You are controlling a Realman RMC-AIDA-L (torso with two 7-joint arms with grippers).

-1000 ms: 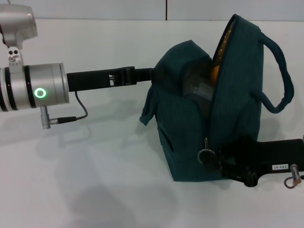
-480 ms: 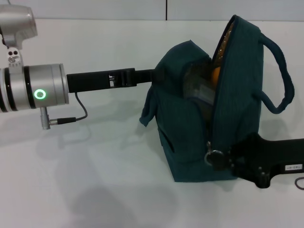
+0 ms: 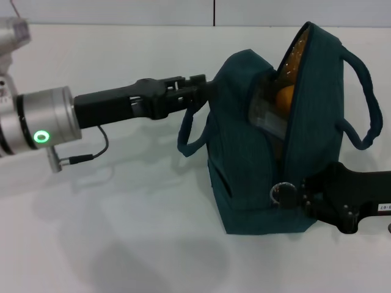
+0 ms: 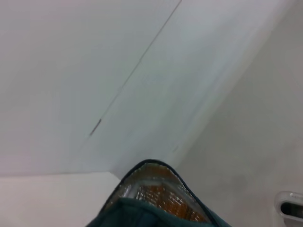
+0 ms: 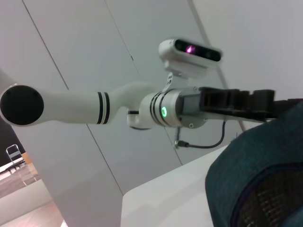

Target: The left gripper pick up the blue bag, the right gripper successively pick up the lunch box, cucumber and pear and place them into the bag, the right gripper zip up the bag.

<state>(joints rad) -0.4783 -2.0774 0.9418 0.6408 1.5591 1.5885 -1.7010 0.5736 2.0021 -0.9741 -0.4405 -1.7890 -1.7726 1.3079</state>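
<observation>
Left pincer (image 3: pixel 198 91) opening at blue bag (image 3: pixel 244 165) rim; right pincer (image 3: pixel 299 194) pinching zipper ring pull (image 3: pixel 282 193); pear (image 3: pixel 284 97) inside.

Right pincer (image 3: pixel 297 196) tips in front of blue bag (image 3: pixel 244 152) (cucumber unseen inside); left pincer (image 3: pixel 204 85) tips buried in fabric.

I am seeing the blue bag (image 3: pixel 256 159) standing upright on the tabletop (image 3: pixel 122 244), right of centre. The pear (image 3: pixel 285 97) is sitting inside it. The left gripper (image 3: pixel 198 91) is meeting its left side; the right gripper (image 3: pixel 305 196) is lying at its lower right.
</observation>
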